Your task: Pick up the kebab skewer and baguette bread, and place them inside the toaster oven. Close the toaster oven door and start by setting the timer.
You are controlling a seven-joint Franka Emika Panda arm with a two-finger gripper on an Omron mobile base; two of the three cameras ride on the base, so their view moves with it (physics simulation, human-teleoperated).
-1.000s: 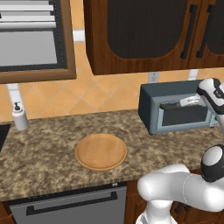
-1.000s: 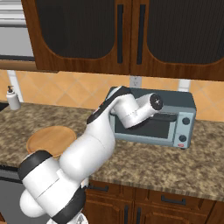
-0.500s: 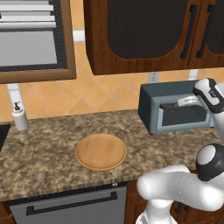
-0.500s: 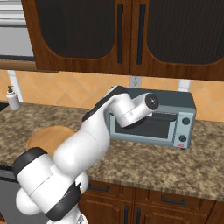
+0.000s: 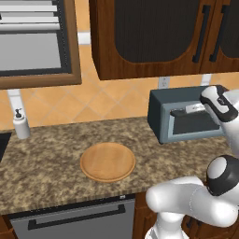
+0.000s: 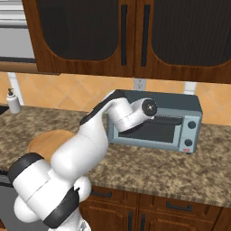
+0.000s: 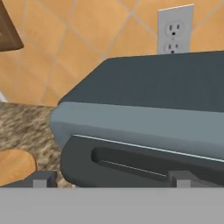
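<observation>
Evidently the step in hand is setting the toaster oven's timer, since its door [image 5: 196, 122] stands shut, though the dark glass does not let me judge whether food sits inside. The gripper [image 7: 109, 179] hangs spread wide, holding nothing, with its two light grey fingertips [image 7: 43, 179] rising at either side of the door's top edge. Straight ahead of the hand, and close, lies the grey bar handle [image 7: 144, 159] along the top of the door; from the hand camera it sits between the fingertips, slightly beyond them. I cannot tell from these views whether the tips already touch the door or hover just short of it.

The next move, I judge, calls for leaving the door shut and moving right to the timer knob.

The kebab skewer and the baguette bread are not anywhere I can make out, so they are most likely already inside the closed oven. Off to the hand's left, well apart on the speckled counter [image 5: 51, 163], rests a round wooden board [image 5: 108, 161], bare on top.

For room: above the hand hang the dark cabinets [image 6: 122, 36], near enough to limit lifting. Behind the oven the tiled wall carries an outlet [image 7: 175, 28]. In front of the oven the counter offers a strip where the door can swing.
</observation>
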